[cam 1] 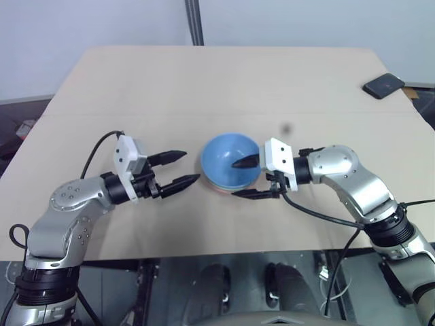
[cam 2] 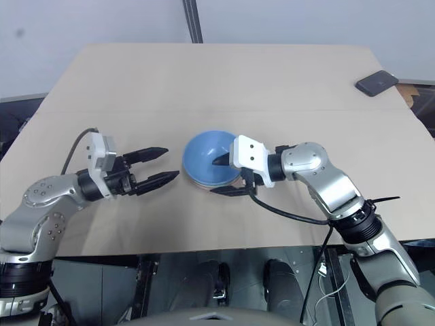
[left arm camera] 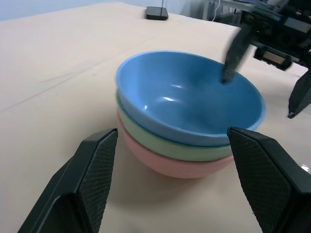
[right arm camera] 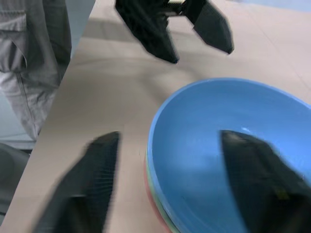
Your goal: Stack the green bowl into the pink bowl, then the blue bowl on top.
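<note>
The three bowls stand nested near the table's front middle. The blue bowl (cam 1: 228,157) is on top, the green bowl (left arm camera: 160,147) under it, and the pink bowl (left arm camera: 170,167) at the bottom on the table. My left gripper (cam 1: 190,167) is open just left of the stack, pointing at it and apart from it. My right gripper (cam 1: 234,178) is open at the stack's right side. One of its fingers (left arm camera: 232,53) reaches over the rim into the blue bowl. The other stays outside by the stack's near side. It holds nothing.
The tan table (cam 1: 204,81) stretches bare behind and beside the stack. A black phone (cam 1: 384,85) lies at its far right corner. A metal pole (cam 1: 195,20) rises behind the far edge. A person's grey trousers (right arm camera: 29,58) show beside the table's edge.
</note>
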`<state>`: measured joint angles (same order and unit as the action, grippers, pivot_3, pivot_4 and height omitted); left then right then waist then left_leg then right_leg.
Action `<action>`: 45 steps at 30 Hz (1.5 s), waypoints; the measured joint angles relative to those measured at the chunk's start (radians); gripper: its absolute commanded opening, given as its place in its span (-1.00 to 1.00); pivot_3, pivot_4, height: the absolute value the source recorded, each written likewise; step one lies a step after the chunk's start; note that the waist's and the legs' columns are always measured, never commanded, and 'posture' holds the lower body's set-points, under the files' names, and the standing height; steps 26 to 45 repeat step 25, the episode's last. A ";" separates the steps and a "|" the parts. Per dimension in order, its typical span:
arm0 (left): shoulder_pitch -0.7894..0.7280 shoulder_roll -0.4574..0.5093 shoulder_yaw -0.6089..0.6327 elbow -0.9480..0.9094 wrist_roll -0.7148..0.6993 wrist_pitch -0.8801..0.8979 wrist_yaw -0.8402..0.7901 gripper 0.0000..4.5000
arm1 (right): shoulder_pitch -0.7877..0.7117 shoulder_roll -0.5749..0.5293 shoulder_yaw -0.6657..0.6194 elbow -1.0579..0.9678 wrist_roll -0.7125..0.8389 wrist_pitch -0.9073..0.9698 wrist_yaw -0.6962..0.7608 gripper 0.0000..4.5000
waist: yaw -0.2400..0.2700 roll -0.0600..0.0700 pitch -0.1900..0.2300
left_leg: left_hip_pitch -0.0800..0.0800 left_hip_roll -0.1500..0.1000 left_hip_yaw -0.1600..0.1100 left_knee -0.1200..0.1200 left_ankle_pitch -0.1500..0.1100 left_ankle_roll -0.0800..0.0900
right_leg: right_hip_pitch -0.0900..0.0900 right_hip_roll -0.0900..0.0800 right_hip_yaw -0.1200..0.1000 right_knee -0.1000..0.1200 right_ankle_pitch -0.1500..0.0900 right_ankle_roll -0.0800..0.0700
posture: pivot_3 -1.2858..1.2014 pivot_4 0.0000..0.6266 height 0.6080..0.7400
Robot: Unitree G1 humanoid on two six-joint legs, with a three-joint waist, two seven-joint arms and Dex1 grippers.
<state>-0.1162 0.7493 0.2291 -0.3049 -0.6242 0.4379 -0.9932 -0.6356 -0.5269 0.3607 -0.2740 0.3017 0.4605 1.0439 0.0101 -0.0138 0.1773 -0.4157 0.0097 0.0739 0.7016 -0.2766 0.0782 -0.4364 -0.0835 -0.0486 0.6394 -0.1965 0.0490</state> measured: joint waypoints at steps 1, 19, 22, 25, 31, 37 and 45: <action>0.005 0.000 0.001 -0.003 -0.004 0.003 0.004 0.69 | 0.003 0.001 -0.031 -0.013 0.016 0.010 -0.014 0.97 | 0.001 0.000 0.000 | 0.000 0.000 0.000 0.000 0.000 0.000 | 0.000 0.000 0.000 0.000 0.000 0.000 | 0.03 -0.52 0.98; 0.349 -0.036 0.236 -0.168 -0.021 -0.026 0.122 0.98 | 0.666 -0.307 -0.708 -0.136 0.187 0.030 -0.022 1.00 | 0.004 0.001 0.000 | 0.001 0.001 -0.003 -0.001 -0.001 0.001 | 0.004 -0.006 -0.003 -0.004 -0.002 -0.003 | 0.03 -0.52 0.98; 0.396 -0.048 0.270 -0.186 0.003 -0.044 0.148 0.98 | 0.715 -0.314 -0.761 -0.135 0.199 0.021 -0.009 1.00 | 0.004 0.001 0.000 | 0.001 0.001 -0.003 -0.001 -0.001 0.001 | 0.004 -0.006 -0.003 -0.005 -0.002 -0.003 | 0.03 -0.52 0.98; 0.409 -0.051 0.278 -0.190 0.002 -0.042 0.161 0.98 | 0.730 -0.314 -0.775 -0.135 0.211 0.013 -0.007 1.00 | 0.004 0.001 0.000 | 0.001 0.001 -0.004 -0.001 -0.002 0.002 | 0.004 -0.006 -0.003 -0.005 -0.002 -0.003 | 0.03 -0.52 0.98; 0.409 -0.051 0.278 -0.190 0.002 -0.042 0.161 0.98 | 0.730 -0.314 -0.775 -0.135 0.211 0.013 -0.007 1.00 | 0.004 0.001 0.000 | 0.001 0.001 -0.004 -0.001 -0.002 0.002 | 0.004 -0.006 -0.003 -0.005 -0.002 -0.003 | 0.03 -0.52 0.98; 0.409 -0.051 0.278 -0.190 0.002 -0.042 0.161 0.98 | 0.730 -0.314 -0.775 -0.135 0.211 0.013 -0.007 1.00 | 0.004 0.001 0.000 | 0.001 0.001 -0.004 -0.001 -0.002 0.002 | 0.004 -0.006 -0.003 -0.005 -0.002 -0.003 | 0.03 -0.52 0.98; 0.409 -0.051 0.278 -0.190 0.002 -0.042 0.161 0.98 | 0.730 -0.314 -0.775 -0.135 0.211 0.013 -0.007 1.00 | 0.004 0.001 0.000 | 0.001 0.001 -0.004 -0.001 -0.002 0.002 | 0.004 -0.006 -0.003 -0.005 -0.002 -0.003 | 0.03 -0.52 0.98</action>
